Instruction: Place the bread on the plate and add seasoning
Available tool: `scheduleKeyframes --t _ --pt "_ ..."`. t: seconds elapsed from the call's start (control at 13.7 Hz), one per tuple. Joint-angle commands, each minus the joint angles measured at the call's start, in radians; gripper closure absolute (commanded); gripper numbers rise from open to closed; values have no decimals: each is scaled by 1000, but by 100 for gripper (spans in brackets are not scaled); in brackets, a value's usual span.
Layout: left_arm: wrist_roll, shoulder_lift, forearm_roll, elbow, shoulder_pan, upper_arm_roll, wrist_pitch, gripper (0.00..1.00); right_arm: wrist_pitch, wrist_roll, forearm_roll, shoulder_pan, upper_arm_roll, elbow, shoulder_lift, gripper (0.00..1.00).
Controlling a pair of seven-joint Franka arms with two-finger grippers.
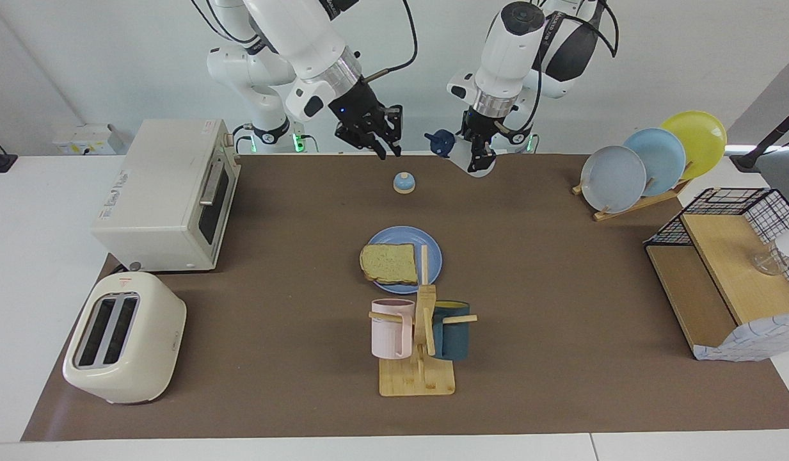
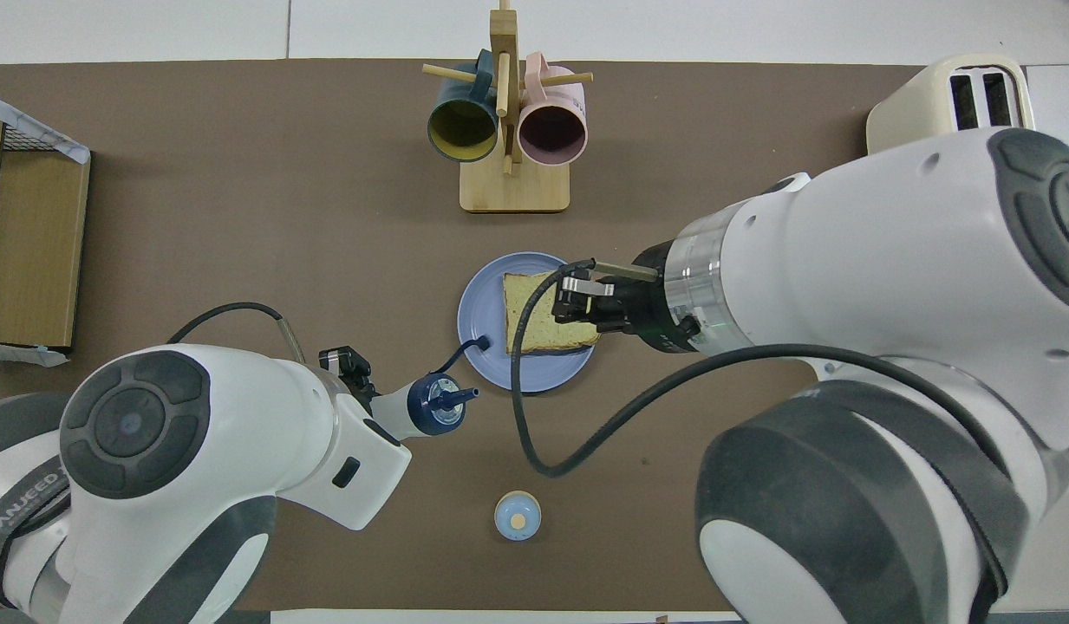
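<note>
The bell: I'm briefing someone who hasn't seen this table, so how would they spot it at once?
Start at the blue plate with the bread in the middle of the brown mat. Nearer to the robots, alone on bare mat, sits the bell. It is the smallest thing there: a pale blue dome on a wooden base.

The bread [image 1: 389,263], a tan slice with a darker crust, lies flat on the round blue plate [image 1: 432,255] in the middle of the bench, covering the half toward the right arm's end. The seasoning [image 1: 450,148], a white bottle with a navy cap, hangs tilted in the air, clamped in the left gripper [image 1: 476,151].
</note>
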Motion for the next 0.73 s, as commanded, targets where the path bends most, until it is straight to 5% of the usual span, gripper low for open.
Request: scheduleKeyframes --t 0.0,0.29,0.66 --pt "11 -11 32 -8 14 4 11 100 -142 -239 -163 -10 -139 21 -9 0" --pt "-47 78 202 51 5 -1 31 100 -290 -544 -229 -16 -448 51 -2 0" --pt "-168 380 369 306 -64 -50 -91 100 -310 -544 -284 -10 -450 51 -2 0"
